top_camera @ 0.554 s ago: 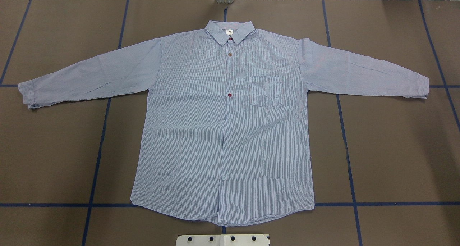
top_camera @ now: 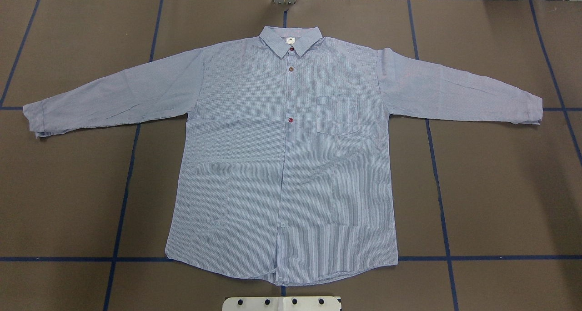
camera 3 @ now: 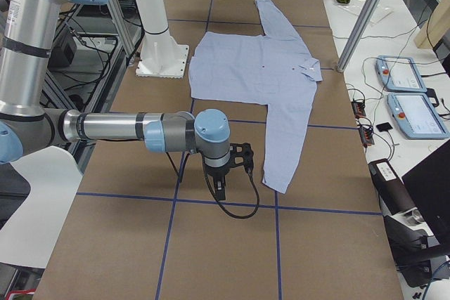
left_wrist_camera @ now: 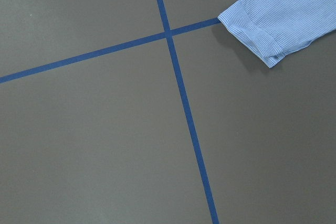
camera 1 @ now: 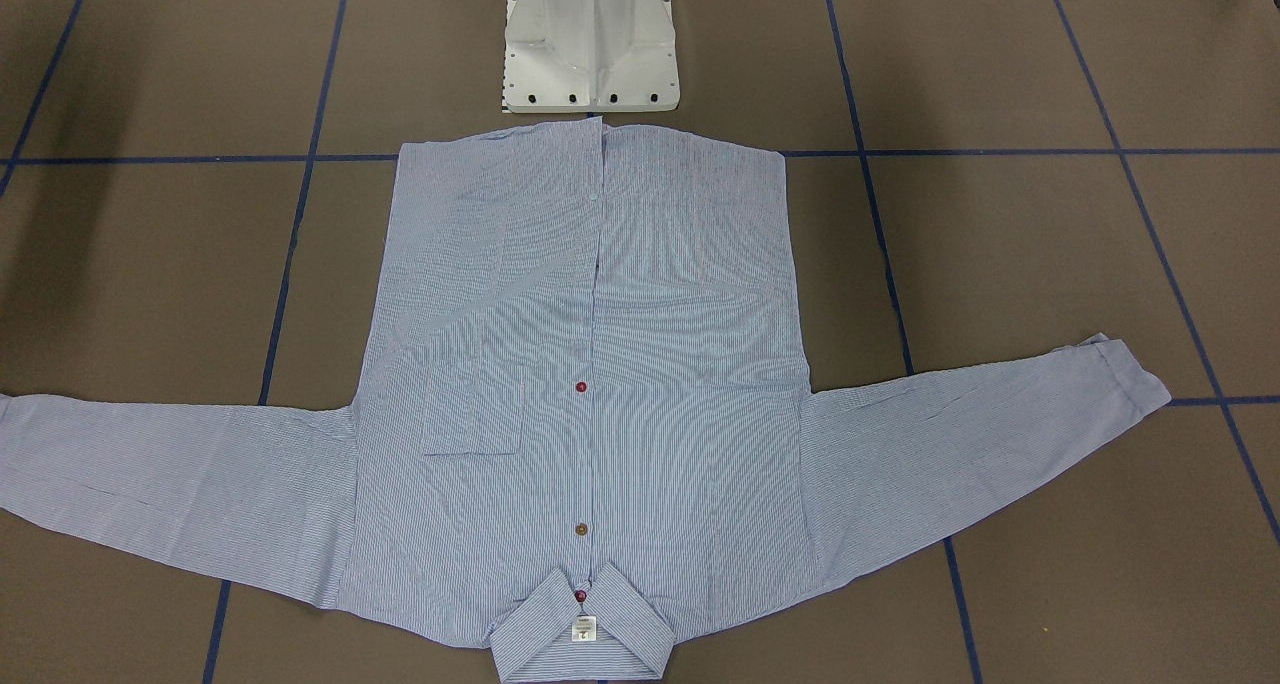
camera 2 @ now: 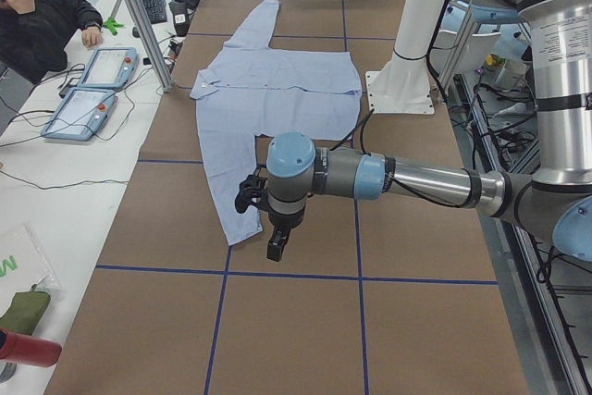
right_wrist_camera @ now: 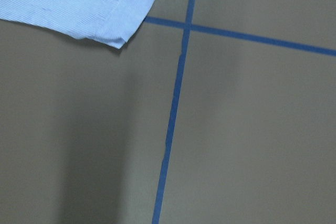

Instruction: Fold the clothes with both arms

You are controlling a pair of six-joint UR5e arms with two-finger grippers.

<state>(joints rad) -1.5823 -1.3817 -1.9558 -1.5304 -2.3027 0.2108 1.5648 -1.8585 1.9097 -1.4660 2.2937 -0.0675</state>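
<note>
Left end effector (camera 2: 277, 245) and right end effector (camera 3: 220, 187) hang far out to either side of the pedestal (camera 1: 590, 54); I cannot tell whether they are released or clenched. The shirt (top_camera: 282, 165) lies flat on the worktop (top_camera: 500, 188), sleeves spread, hem just beside the pedestal, collar farthest from it. It looks light, limp and easily rucked, so it is likely best pinched at each cuff (left_wrist_camera: 254, 30).

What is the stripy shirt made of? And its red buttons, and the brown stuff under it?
The shirt looks like thin woven cloth, perhaps cotton: soft, matte, finely creased along the sleeves. Its red buttons are probably hard plastic, but too small to tell. The table cover looks like dull brown paper or card: flat, no shine.
</note>
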